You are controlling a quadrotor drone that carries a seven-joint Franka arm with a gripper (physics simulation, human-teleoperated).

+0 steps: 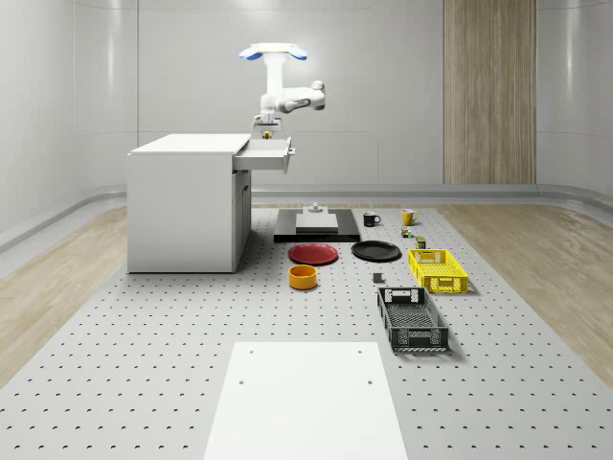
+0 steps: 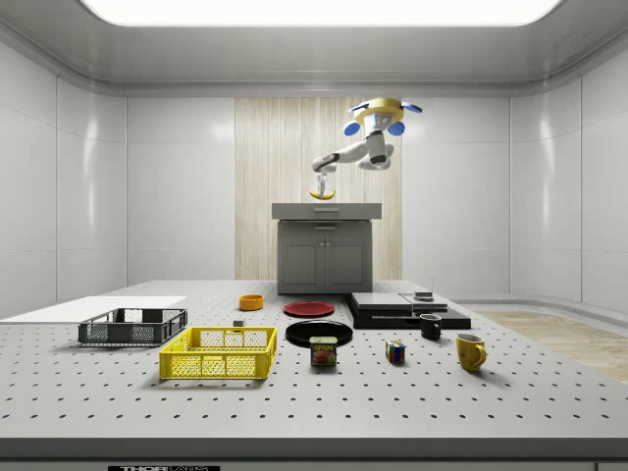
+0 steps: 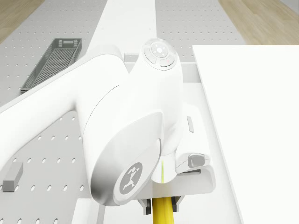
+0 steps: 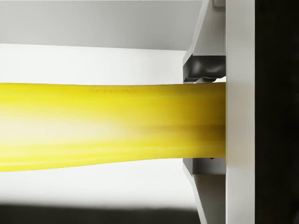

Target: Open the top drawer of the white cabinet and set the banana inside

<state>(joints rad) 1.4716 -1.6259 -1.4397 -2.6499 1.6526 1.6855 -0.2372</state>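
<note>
Hovering over the pulled-out top drawer [image 1: 266, 153] of the white cabinet [image 1: 187, 201], the drone [image 1: 273, 53] carries the yellow banana [image 2: 322, 194], which is clamped crosswise in the two-finger gripper [image 2: 320, 189] directly above the drawer's cavity

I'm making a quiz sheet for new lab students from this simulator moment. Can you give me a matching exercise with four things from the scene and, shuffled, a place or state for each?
Things:
1. banana
2. top drawer
3. drone
4. yellow crate

Places or states:
A. pulled open from the white cabinet
B. on the perforated floor, beside the black crate
C. held in the gripper above the drawer
D. hovering in the air above the cabinet

Pairs: 1-C, 2-A, 3-D, 4-B
</note>
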